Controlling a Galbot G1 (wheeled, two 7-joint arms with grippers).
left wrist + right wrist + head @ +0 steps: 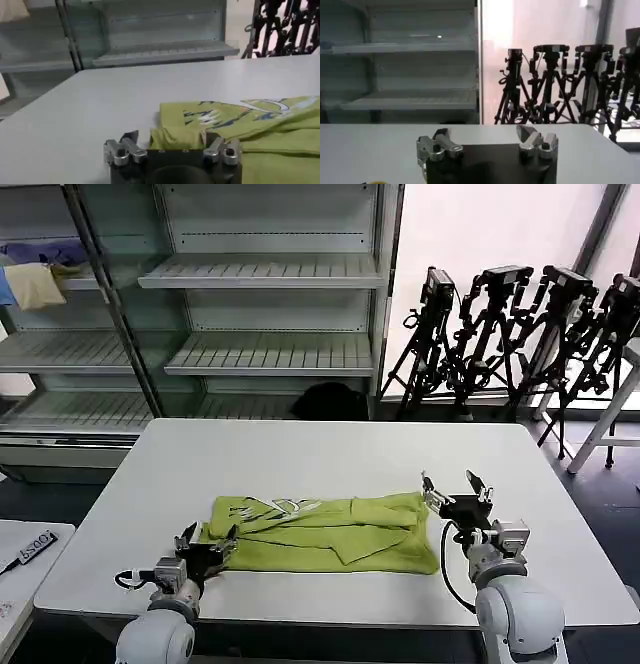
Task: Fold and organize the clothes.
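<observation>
A lime yellow-green T-shirt (325, 532) lies folded lengthwise on the white surface (320, 454), its printed graphic showing near the left end. The left claw (205, 546) sits open at the shirt's left edge. The right claw (455, 489) hovers open just beside the shirt's right end, fingers spread

Strong daylight enters through the tall window (470, 244) behind the black camera tripods (520, 334), blown out to white. White rectangular tabletop (320, 454) evenly lit, bright, with a soft shadow under the lime yellow-green cotton T-shirt (330, 534). Grey metal shelving (270, 284) dimmer. Left wrist view slightly soft.
</observation>
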